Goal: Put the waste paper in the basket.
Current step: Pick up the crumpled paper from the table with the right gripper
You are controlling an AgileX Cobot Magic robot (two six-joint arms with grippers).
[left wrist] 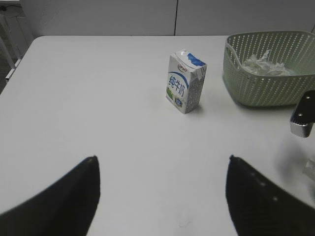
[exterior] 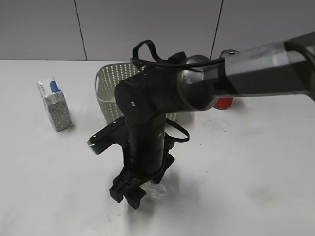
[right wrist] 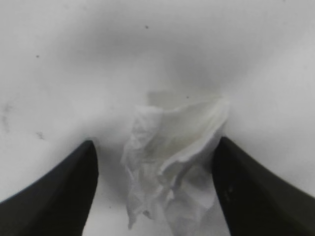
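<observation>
A crumpled white waste paper wad (right wrist: 172, 162) lies on the white table between the fingers of my right gripper (right wrist: 156, 142). The gripper is open; its right finger touches the wad and its left finger stands apart from it. In the exterior view this gripper (exterior: 135, 192) points down at the front middle, with the wad (exterior: 157, 191) showing beside it. The pale green basket (exterior: 106, 86) stands behind the right arm and is partly hidden by it. In the left wrist view the basket (left wrist: 256, 88) holds crumpled white paper (left wrist: 263, 64). My left gripper (left wrist: 162, 158) is open and empty above bare table.
A white-and-blue milk carton (exterior: 54, 104) stands upright left of the basket; it also shows in the left wrist view (left wrist: 185, 82). A red can (exterior: 224, 102) stands right of the basket, mostly hidden by the right arm (exterior: 256, 69), which stretches across from the right.
</observation>
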